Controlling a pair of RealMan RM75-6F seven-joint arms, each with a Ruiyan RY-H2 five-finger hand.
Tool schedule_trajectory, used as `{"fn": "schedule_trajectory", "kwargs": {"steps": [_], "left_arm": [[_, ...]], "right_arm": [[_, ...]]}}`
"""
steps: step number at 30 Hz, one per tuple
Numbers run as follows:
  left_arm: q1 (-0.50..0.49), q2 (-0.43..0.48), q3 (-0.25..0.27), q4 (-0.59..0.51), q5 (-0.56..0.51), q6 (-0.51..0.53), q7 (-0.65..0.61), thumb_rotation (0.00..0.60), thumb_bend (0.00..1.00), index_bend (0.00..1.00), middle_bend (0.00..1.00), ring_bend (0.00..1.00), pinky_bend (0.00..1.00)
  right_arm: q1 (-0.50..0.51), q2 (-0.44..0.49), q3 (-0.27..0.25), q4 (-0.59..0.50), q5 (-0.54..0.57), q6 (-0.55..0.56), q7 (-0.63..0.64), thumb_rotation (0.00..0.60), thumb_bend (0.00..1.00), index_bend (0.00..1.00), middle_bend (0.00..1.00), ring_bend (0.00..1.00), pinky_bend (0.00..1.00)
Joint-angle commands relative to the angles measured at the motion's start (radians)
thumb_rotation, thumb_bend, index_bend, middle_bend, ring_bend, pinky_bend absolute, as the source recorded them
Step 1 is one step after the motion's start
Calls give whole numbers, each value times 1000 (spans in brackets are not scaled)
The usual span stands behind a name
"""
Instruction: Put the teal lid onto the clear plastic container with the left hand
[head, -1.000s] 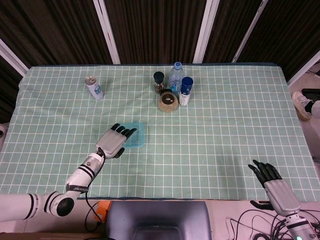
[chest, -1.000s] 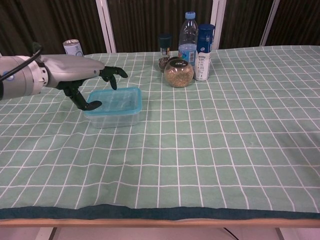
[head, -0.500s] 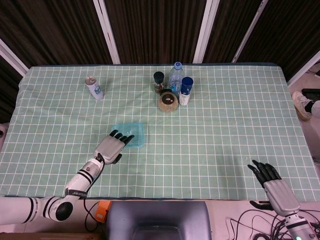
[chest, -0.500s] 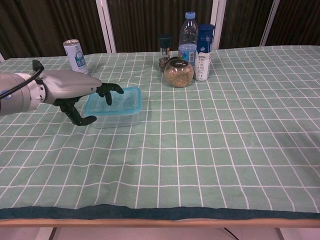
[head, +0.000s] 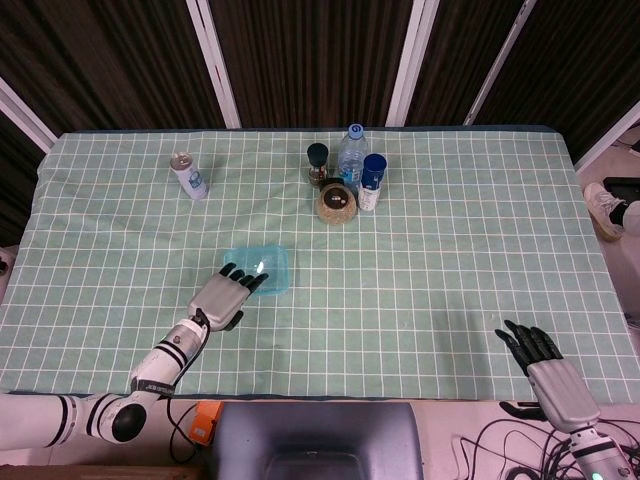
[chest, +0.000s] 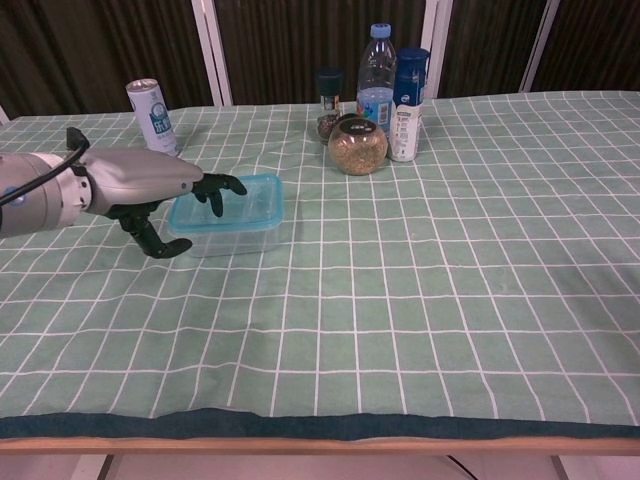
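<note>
The teal lid (head: 266, 268) (chest: 240, 201) lies on top of the clear plastic container (chest: 232, 234) near the middle of the green checked cloth. My left hand (head: 226, 295) (chest: 150, 190) is at the container's near-left side with fingers spread; its dark fingertips (chest: 222, 187) reach over the lid's left edge, and the thumb hangs beside the container wall. It holds nothing. My right hand (head: 545, 364) rests open at the table's near right edge, far from the container, and shows only in the head view.
At the back of the table stand a pepper grinder (chest: 328, 103), a water bottle (chest: 376, 71), a blue-capped white bottle (chest: 407, 91) and a round jar of grains (chest: 358, 145). A drinks can (chest: 150, 113) stands at the back left.
My left hand has drawn back toward me and lowered, from over the lid to its left edge. The lid and container have stayed in place. The right hand has not moved.
</note>
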Motion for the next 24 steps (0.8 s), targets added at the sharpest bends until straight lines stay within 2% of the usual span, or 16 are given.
{"fn": "schedule_trajectory", "kwargs": {"steps": [1, 24], "left_arm": [[-1, -3, 1, 3, -3, -3, 4, 600, 461, 0, 228, 179, 122], [-1, -22, 24, 25, -21, -25, 27, 600, 462, 0, 243, 193, 129]], "right_arm": [[0, 0, 0, 0, 0, 0, 0, 600, 189, 0, 0, 0, 0], [0, 3, 1, -2, 3, 1, 2, 600, 189, 0, 0, 0, 0]]}}
